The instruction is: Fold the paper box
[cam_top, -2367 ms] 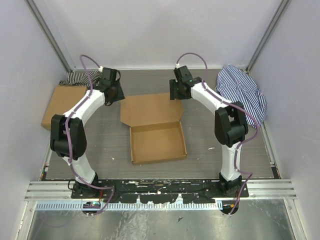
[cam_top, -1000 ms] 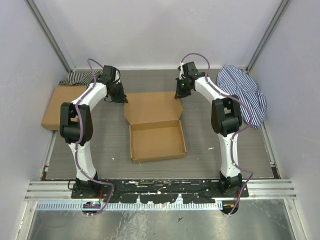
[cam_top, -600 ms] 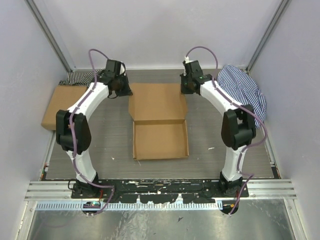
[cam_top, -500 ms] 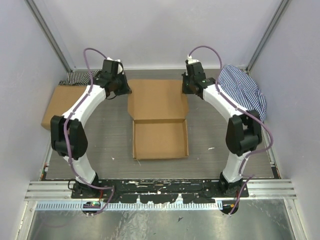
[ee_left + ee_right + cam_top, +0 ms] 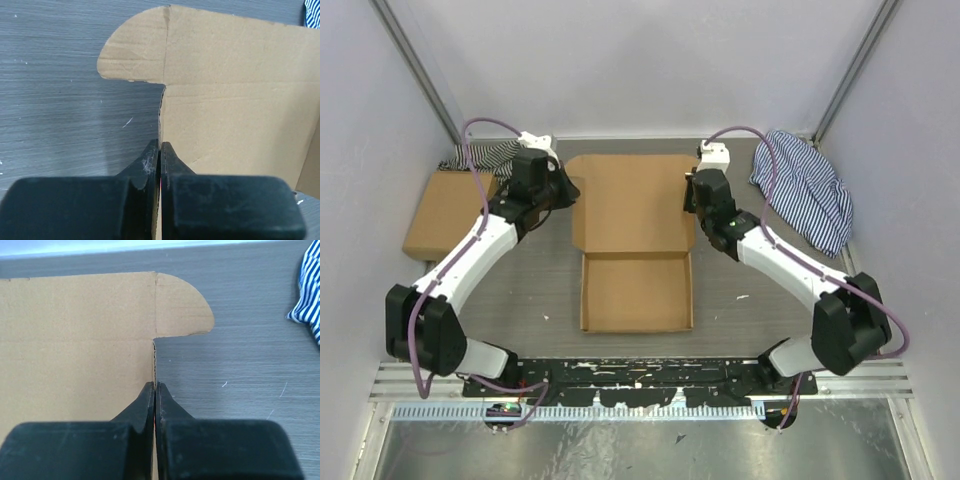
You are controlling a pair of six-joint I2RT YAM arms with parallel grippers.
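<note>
The paper box lies mid-table as a shallow brown tray with its lid open toward the far side. My left gripper is shut on the lid's left side edge. In the left wrist view its jaws pinch the thin cardboard just below a rounded tab. My right gripper is shut on the lid's right side edge. The right wrist view shows those jaws clamped on that edge below the other rounded tab.
A second flat brown box lies at the left wall. One striped cloth sits behind it and another striped cloth is bunched at the far right. Grey table surface surrounds the box.
Both arms have risen higher and bent outward while keeping hold of the lid's sides. The lid now looks bigger and reaches farther back, and the tray has shifted slightly nearer.
</note>
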